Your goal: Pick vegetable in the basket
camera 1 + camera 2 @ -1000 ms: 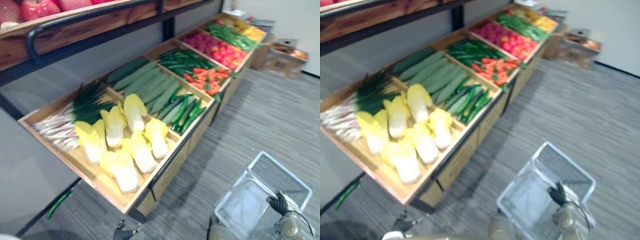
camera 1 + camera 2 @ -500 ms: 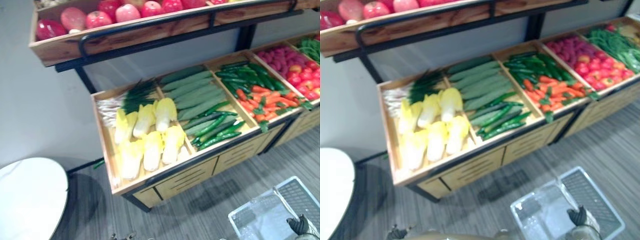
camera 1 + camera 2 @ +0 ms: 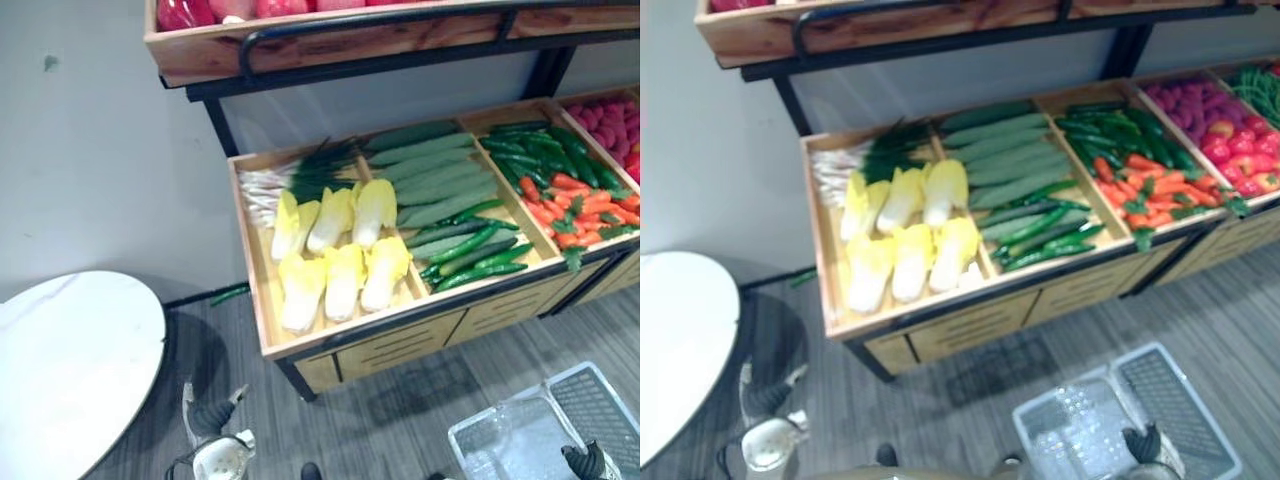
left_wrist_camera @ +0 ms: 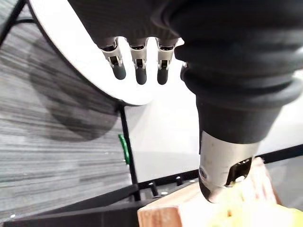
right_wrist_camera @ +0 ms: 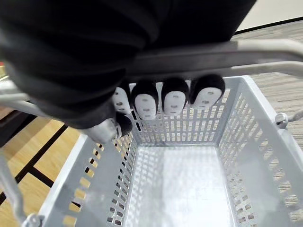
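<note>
A wooden display stand (image 3: 300,345) holds yellow-white cabbages (image 3: 342,268), long pale green gourds (image 3: 430,175), dark green cucumbers (image 3: 468,250), scallions (image 3: 285,178) and carrots (image 3: 585,205). My right hand (image 5: 156,97) is curled round the grey handle (image 5: 246,49) of a light blue-grey plastic basket (image 5: 251,142), which hangs low at the lower right (image 3: 500,440) and has nothing in it. My left hand (image 3: 208,418) hangs low in front of the stand's left end, fingers (image 4: 137,71) straight, holding nothing.
A round white table (image 3: 70,360) stands at the left, close to my left hand. An upper shelf (image 3: 300,40) with red fruit overhangs the stand. Red produce (image 3: 1225,130) fills the crate further right. A green vegetable (image 3: 230,294) lies on the grey floor under the stand.
The camera has swung, so the stand has shifted across the picture and the white table shows more. My left hand has come up into view at the lower left. The right hand keeps the basket.
</note>
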{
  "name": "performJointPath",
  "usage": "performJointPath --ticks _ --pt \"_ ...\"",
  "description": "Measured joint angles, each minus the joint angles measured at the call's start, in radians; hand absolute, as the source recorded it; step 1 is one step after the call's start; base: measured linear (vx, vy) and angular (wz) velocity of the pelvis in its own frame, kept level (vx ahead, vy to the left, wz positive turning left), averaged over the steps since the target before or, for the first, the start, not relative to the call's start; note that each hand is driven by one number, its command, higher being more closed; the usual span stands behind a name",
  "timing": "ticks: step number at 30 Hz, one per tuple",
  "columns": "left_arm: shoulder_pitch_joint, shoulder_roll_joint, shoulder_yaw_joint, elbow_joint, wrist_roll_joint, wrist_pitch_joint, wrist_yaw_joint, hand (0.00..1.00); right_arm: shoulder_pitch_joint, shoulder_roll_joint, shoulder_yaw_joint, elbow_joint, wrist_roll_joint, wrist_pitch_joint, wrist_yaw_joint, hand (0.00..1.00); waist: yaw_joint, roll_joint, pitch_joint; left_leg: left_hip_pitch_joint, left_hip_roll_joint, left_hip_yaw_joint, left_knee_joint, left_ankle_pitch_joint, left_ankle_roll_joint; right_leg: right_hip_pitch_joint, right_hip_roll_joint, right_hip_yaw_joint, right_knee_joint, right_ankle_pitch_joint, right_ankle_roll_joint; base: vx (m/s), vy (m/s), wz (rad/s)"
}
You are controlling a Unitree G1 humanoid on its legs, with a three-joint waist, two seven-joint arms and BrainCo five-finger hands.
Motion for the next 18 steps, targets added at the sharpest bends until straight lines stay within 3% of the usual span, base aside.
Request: performJointPath --ticks 8,18 --pt "0.026 0.005 -0.052 -0.152 0.087 0.000 -0.001 0.00 0.015 -0.007 0.053 0.014 -0.009 -0.002 -0.003 1.00 -0.002 0.015 -0.021 -0.003 -0.001 0.003 -0.004 -0.007 -0.004 -0.012 0.014 0.044 -0.012 0.002 0.004 0.00 0.004 -0.02" --pt "-0.084 0.040 -0.078 -0.087 0.129 0.012 0.064 0.00 -0.022 -0.013 0.163 0.018 -0.049 -0.003 -0.002 1.00 -0.006 -0.007 -0.049 0.028 0.007 0.050 -0.012 -0.004 -0.005 -0.026 0.030 0.115 -0.013 0.018 -0.015 0.09 -0.013 -0.20"
